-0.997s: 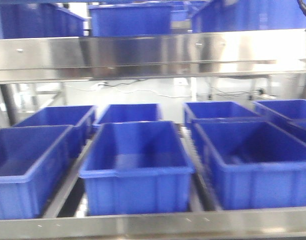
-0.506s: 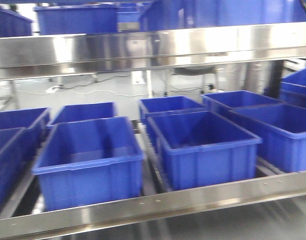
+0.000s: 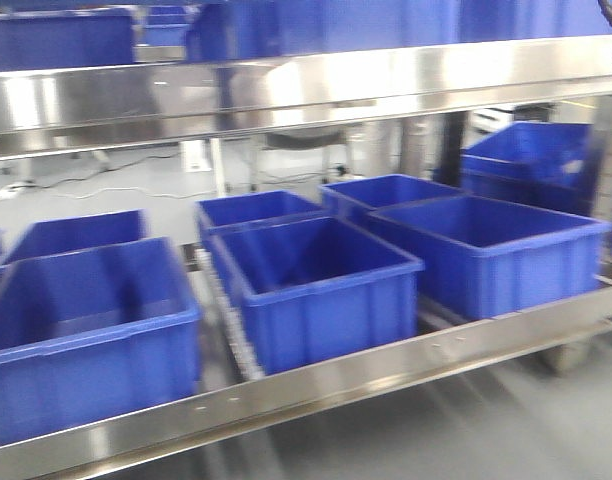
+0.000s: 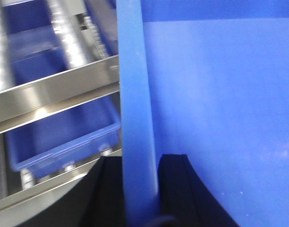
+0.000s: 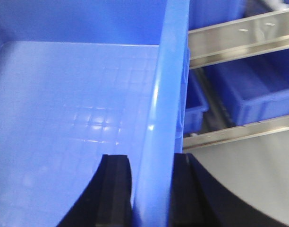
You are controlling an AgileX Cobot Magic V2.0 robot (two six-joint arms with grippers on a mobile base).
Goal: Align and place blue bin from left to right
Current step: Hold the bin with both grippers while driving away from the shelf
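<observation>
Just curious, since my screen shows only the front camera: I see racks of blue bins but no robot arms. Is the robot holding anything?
Observer: Yes. The left wrist camera shows the left gripper, its jaws clamped on either side of the wall of a blue bin.
Operator: And the other arm?
Observer: The right gripper pinches a bin wall the same way, apparently the opposite side of that bin.
Operator: Is anything inside it?
Observer: Nothing I can see. The right wrist camera shows its smooth floor bare.
</observation>
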